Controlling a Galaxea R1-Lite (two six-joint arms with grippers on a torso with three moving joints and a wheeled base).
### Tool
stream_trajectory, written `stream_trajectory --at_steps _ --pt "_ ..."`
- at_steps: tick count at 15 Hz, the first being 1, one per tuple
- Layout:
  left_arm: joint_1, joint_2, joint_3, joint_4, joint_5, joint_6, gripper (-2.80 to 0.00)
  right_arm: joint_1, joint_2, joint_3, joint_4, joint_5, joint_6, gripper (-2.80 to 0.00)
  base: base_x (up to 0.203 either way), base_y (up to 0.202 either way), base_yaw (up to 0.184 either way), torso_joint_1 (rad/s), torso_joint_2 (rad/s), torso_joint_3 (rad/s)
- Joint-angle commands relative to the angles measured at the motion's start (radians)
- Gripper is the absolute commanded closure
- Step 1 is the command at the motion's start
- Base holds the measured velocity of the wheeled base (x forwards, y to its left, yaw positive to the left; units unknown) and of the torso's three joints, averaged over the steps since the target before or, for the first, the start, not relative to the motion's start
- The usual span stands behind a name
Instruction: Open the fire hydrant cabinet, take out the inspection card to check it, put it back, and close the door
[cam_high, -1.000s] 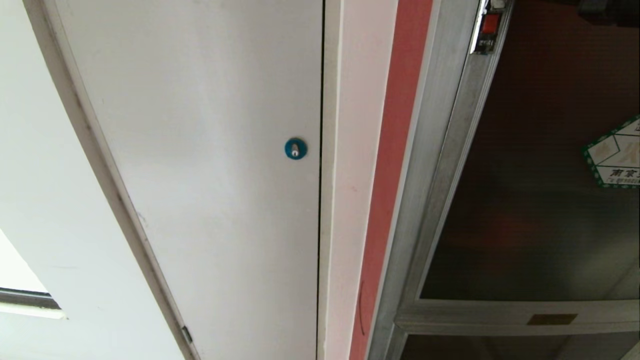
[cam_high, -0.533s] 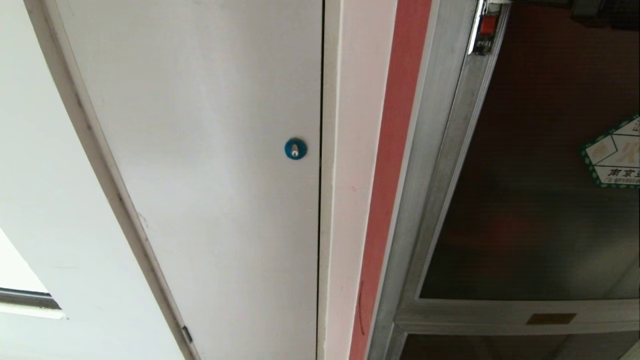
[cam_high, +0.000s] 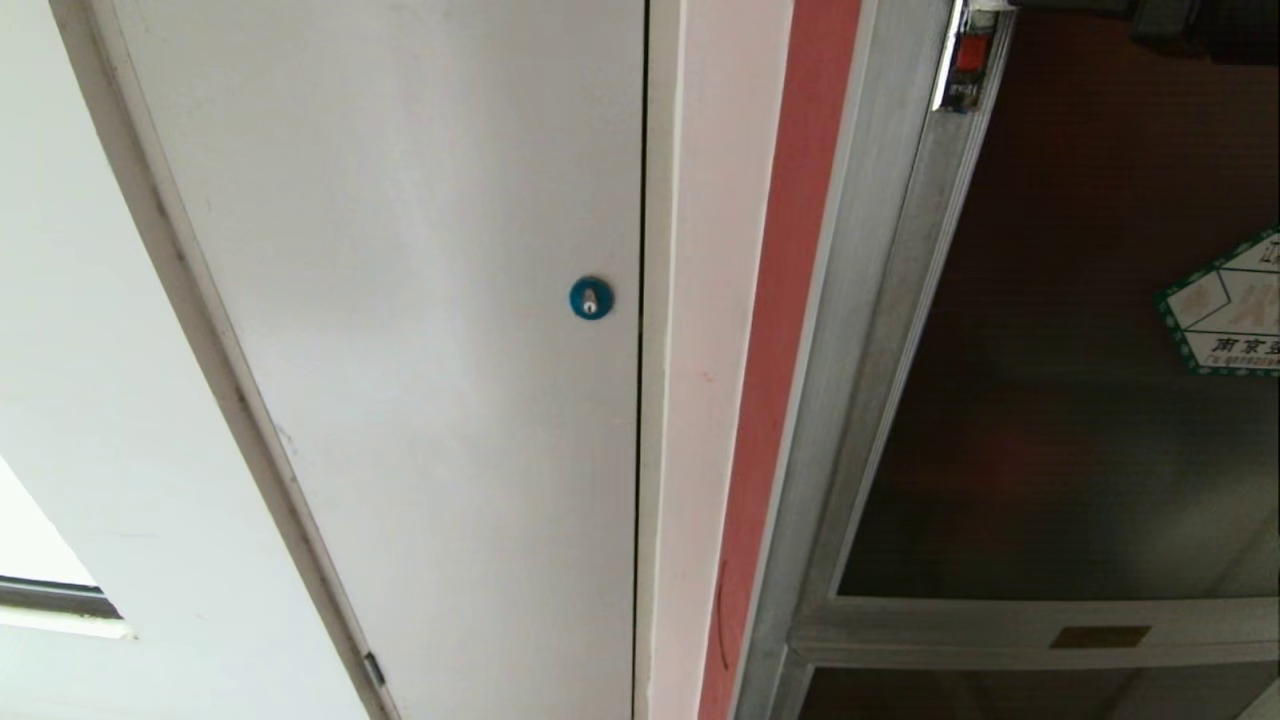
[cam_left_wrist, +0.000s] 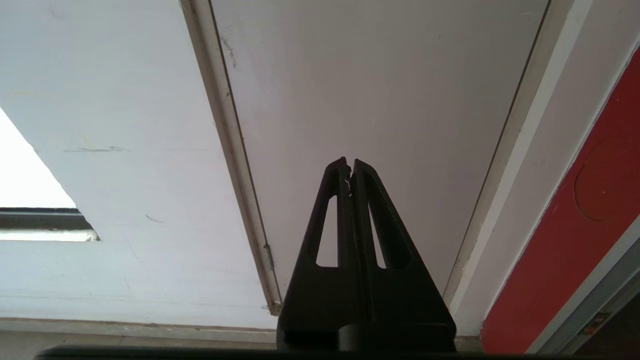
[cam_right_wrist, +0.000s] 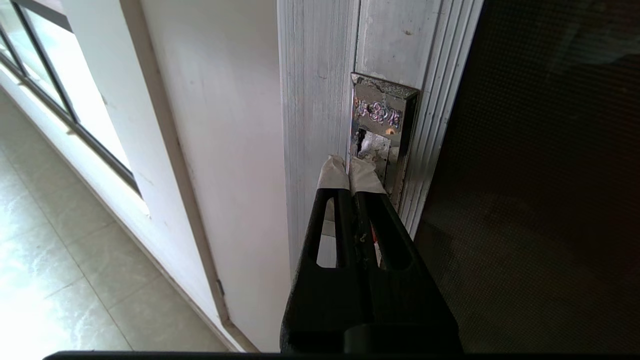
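White wall fills frame left; right gripper (cam_right_wrist: 351, 172), pinched shut and empty, presses the door's (cam_right_wrist: 540, 190) latch (cam_right_wrist: 381, 131) — slipping off would leave it closed.

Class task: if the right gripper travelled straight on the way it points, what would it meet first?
Most likely the door's latch plate on the silver frame: the shut right gripper points at it, tips apparently just short, though depth is unclear.

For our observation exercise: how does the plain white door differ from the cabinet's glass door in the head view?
The white door is opaque and plain; the glass door is dark and tinted. The white door carries a round blue lock; the glass door has a green-edged sticker and a silver frame. Both are flat, upright panels.
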Motion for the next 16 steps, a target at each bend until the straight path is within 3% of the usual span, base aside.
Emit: stream_trajectory --at_steps 1,16 --pt "0.0 0.001 0.006 0.0 -0.001 -0.001 0.0 0.0 0.015 0.003 0.005 0.0 0.0 0.0 0.0 0.0 0.0 0.0 0.0 0.0" --pt "0.0 0.001 0.006 0.0 0.001 0.0 0.0 -0.001 0.003 0.014 0.001 0.0 0.0 0.0 0.0 0.0 0.0 0.0 0.0 0.0"
